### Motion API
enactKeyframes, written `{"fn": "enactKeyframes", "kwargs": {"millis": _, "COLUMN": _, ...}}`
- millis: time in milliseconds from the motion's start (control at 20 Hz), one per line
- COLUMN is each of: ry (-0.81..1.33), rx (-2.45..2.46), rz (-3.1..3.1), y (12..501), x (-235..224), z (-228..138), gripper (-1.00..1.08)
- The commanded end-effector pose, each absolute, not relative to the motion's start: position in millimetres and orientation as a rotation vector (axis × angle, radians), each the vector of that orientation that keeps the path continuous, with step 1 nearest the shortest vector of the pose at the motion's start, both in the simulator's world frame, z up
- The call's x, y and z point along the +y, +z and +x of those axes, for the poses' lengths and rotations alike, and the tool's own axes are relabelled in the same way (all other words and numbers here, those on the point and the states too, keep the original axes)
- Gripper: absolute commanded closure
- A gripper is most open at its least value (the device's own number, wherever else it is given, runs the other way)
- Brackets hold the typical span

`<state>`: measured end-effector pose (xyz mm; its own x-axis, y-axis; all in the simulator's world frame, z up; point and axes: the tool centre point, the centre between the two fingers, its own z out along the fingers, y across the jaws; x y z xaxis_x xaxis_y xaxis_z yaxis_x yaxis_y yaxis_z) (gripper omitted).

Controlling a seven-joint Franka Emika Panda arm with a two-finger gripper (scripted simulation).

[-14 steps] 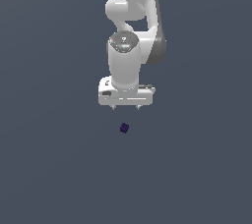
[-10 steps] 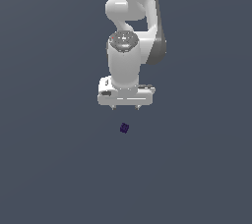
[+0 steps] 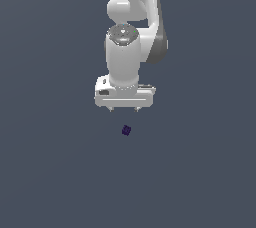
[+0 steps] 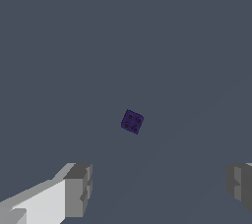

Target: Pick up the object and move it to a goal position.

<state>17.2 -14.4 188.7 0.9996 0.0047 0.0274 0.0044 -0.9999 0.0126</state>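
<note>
One cube [image 3: 126,130], clear of claw [image 3: 124,109].

A plain dark grey-blue floor [image 3: 50,172], nothing else

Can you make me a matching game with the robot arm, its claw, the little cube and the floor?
Things:
1. cube
2. claw
3. arm
4. floor

Descriptions:
A. flat grey-blue all around
B. open wide, holding nothing
C. dark purple, lying alone
D. big, white and rounded

Pairs: 1-C, 2-B, 3-D, 4-A
</note>
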Motion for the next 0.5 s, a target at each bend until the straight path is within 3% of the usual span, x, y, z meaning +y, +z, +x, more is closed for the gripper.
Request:
{"fn": "enactKeyframes", "kwargs": {"millis": 0, "ry": 0.040, "rx": -0.001, "rz": 3.129, "y": 186.5, "x": -13.9, "z": 17.1, "gripper": -0.92}}
{"fn": "enactKeyframes", "kwargs": {"millis": 450, "ry": 0.031, "rx": -0.163, "rz": 3.132, "y": 157.6, "x": -11.8, "z": 21.7, "gripper": -0.92}}
